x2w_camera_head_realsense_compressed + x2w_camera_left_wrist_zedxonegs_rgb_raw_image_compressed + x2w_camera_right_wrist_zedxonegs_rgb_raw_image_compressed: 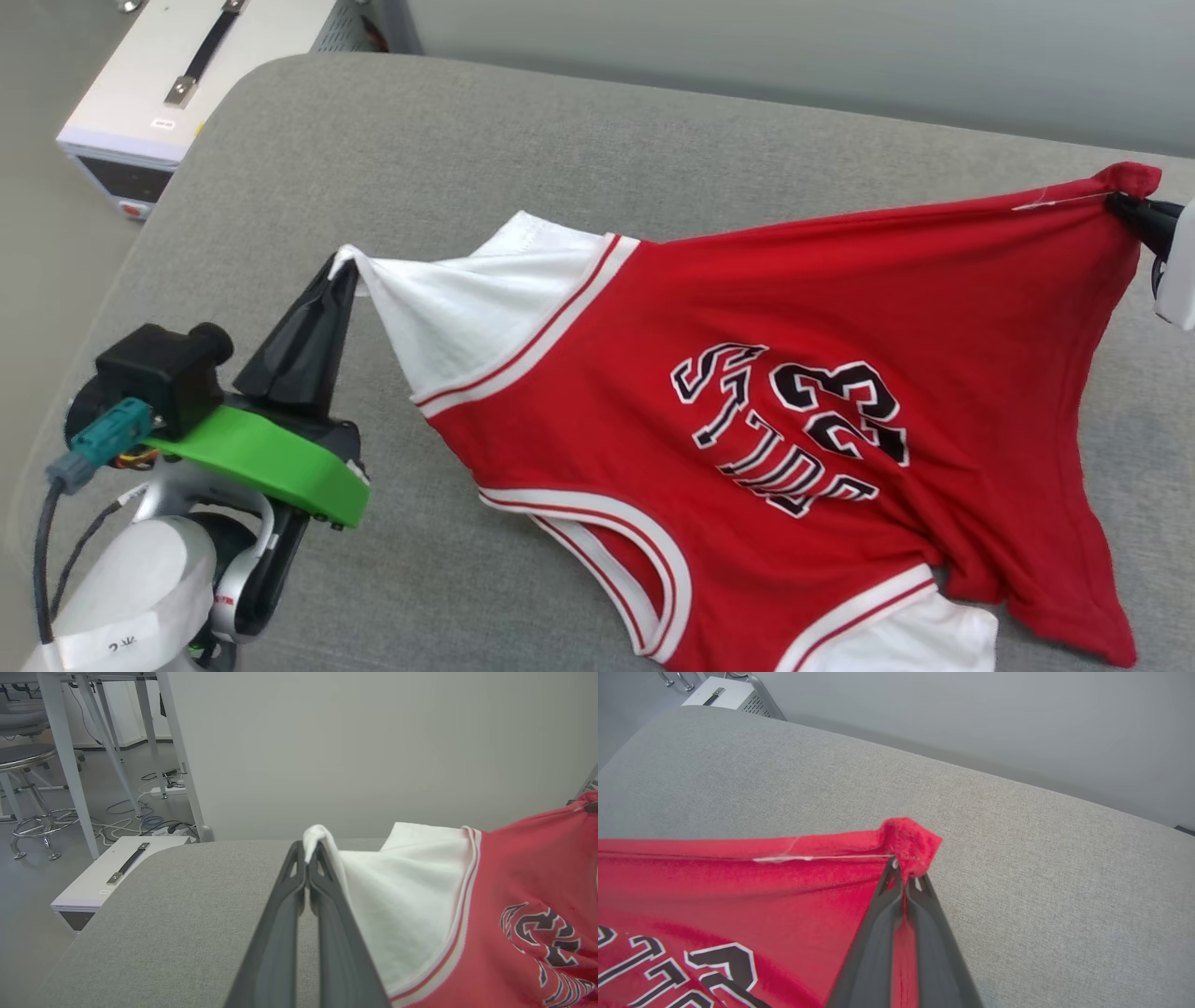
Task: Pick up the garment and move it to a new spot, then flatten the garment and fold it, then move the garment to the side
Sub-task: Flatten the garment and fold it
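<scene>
Grey fabric counter (448, 159), white box (159, 84) off its edge at 10 o'clock. Left fingers (343, 273) at 9 o'clock, clenched on a white sleeve tip. Red garment (747, 308) stretched across the middle, lettering up. Right fingers (1125, 205) at 2 o'clock, pinching a red hem corner.

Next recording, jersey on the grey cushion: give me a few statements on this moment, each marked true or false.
1. The left gripper is shut on the white sleeve of the garment. True.
2. The right gripper hangs open. False: it is shut on a red corner of the garment.
3. The garment lies folded. False: it is stretched between both grippers, lettering showing.
4. A white box with a black handle stands beyond the grey cushion. True.
</scene>
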